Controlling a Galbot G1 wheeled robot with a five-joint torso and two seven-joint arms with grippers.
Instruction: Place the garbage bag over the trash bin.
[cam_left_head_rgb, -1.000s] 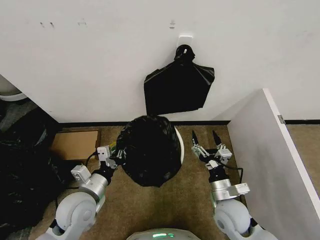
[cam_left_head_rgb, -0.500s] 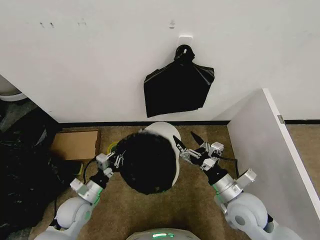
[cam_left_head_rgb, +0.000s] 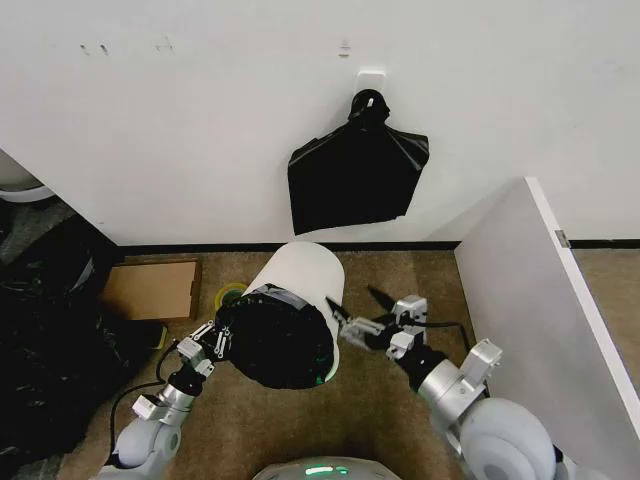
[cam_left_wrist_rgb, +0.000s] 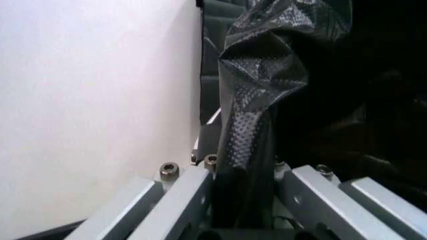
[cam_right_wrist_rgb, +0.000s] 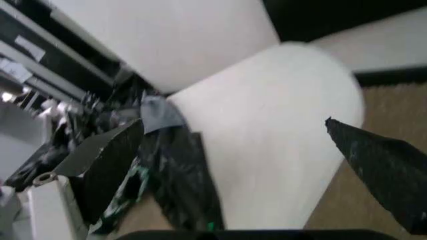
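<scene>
Down at the lower left of the head view, the left gripper (cam_left_head_rgb: 213, 338) is pinched on a fold of the garbage bag (cam_left_head_rgb: 278, 345), and the left wrist view shows the wrinkled black film (cam_left_wrist_rgb: 257, 115) clamped between its pale metal fingers (cam_left_wrist_rgb: 179, 205). At lower centre-right, the right gripper (cam_left_head_rgb: 358, 318) has its dark pointed fingers (cam_right_wrist_rgb: 387, 170) spread apart, just beside the trash bin (cam_left_head_rgb: 300, 270) on its right flank.

That bin is tipped over: its long axis runs from the upper middle of the frame, where the white closed end points toward the wall, down to the mouth facing the robot. The bag covers the mouth as a glossy black, softly creased disc, with its edge wrapped a short way back over the rim.

Brown carpet (cam_left_head_rgb: 390, 270) lies underneath. A flat cardboard piece (cam_left_head_rgb: 152, 288) and a yellow tape roll (cam_left_head_rgb: 230, 295) lie at left, with a dark heap (cam_left_head_rgb: 45, 330) beyond. A squarish knotted black bag (cam_left_head_rgb: 355, 170) hangs on the white wall (cam_left_head_rgb: 200, 120), and a white partition (cam_left_head_rgb: 530, 290) stands at right.
</scene>
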